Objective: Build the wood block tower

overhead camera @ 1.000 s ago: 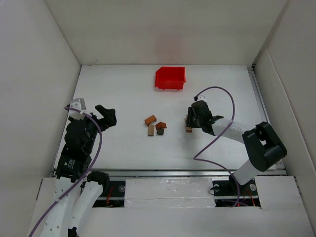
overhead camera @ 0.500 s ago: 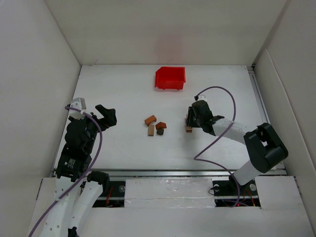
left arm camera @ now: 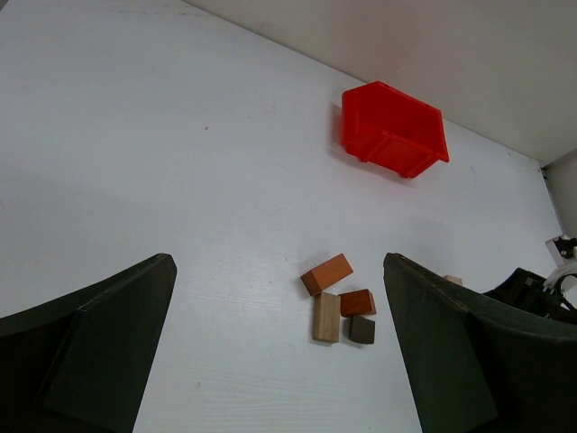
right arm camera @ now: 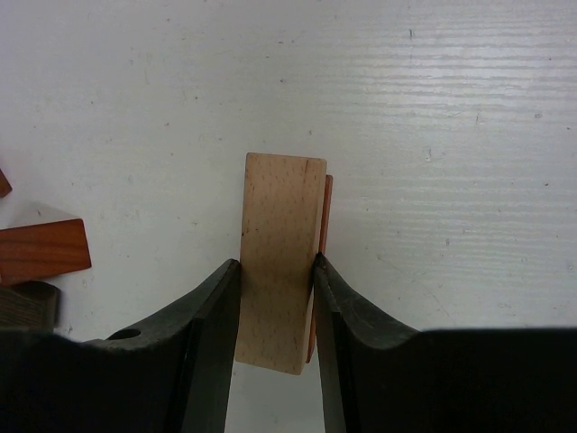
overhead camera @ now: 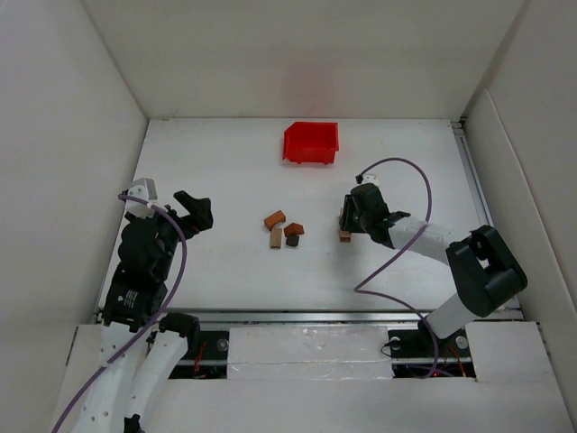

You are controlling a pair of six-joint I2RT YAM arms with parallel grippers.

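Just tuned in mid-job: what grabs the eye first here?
The bright red plastic bin at the far side of the white table stands out most. Next, the right gripper is shut on a light tan wooden block, with an orange-brown block's edge showing along its side. A small cluster of loose wooden blocks lies mid-table, left of that gripper.

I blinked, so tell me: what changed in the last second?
Almost nothing: the right arm's elbow drifted slightly toward the near edge. The right gripper stays shut on the light tan block over an orange-brown block. The left gripper, loose blocks and red bin are unmoved.
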